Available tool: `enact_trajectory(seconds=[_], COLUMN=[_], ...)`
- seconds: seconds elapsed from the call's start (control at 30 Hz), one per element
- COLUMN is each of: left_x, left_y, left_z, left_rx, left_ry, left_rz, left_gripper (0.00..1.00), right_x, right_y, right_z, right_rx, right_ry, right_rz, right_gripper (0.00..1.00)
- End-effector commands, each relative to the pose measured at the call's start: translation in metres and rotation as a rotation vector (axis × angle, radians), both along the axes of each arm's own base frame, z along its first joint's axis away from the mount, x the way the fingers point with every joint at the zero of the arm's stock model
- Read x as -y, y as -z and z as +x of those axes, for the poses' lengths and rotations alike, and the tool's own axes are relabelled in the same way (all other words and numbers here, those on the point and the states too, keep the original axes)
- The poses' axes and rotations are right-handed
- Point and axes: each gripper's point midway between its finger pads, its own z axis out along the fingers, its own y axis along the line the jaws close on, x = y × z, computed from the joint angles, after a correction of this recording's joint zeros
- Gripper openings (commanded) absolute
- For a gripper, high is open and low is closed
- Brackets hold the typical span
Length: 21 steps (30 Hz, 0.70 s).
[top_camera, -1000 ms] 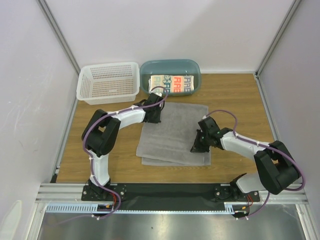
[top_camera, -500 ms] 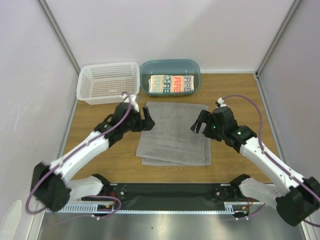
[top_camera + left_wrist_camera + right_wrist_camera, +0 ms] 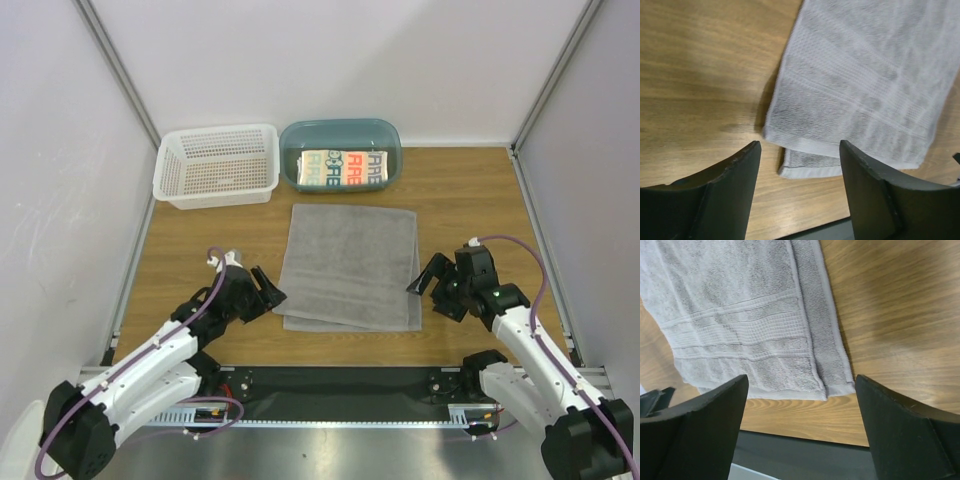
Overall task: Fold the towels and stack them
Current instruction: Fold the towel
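The left end effector (image 3: 268, 287) and right end effector (image 3: 431, 286) stand spread, empty, flanking the grey towel (image 3: 350, 262), whose lower layer only peeks out. The tub (image 3: 340, 131) rim covers the printed towel (image 3: 343, 168) along its near edge.

- The grey towel (image 3: 740, 315) lies folded on the wooden bench (image 3: 890, 305), with two layers showing at its near corner.
- The right hand (image 3: 800, 382) hangs above this corner, its dark fingers (image 3: 690, 435) wide apart and holding nothing.

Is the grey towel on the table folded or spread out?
Folded: the grey towel lies doubled, a lower layer's edge showing under the top one.
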Motion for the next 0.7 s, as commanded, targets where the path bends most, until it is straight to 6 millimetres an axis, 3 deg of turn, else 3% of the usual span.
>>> enact_trajectory(seconds=[0.0, 0.13, 0.33, 0.5, 0.67], left_x=[0.004, 0.002, 0.001, 0.003, 0.002], left_y=[0.009, 0.016, 0.024, 0.041, 0.041], left_z=[0.004, 0.001, 0.004, 0.001, 0.005], left_rx=[-0.023, -0.027, 0.027, -0.011, -0.001], left_ry=[-0.056, -0.068, -0.058, -0.029, -0.031], left_rz=[-0.046, -0.057, -0.064, -0.035, -0.018], left_gripper=[0.69, 0.65, 0.66, 0.55, 0.48], right_x=[-0.011, -0.014, -0.016, -0.019, -0.023], right_y=[0.002, 0.013, 0.011, 0.015, 0.017], right_z=[-0.006, -0.013, -0.015, -0.019, -0.020], right_rx=[-0.034, -0.082, -0.076, -0.088, -0.094], right_ry=[-0.048, -0.078, -0.101, -0.121, -0.143], right_rz=[0.055, 0.055, 0.057, 0.062, 0.047], right_gripper=[0.89, 0.83, 0.79, 0.75, 0.71])
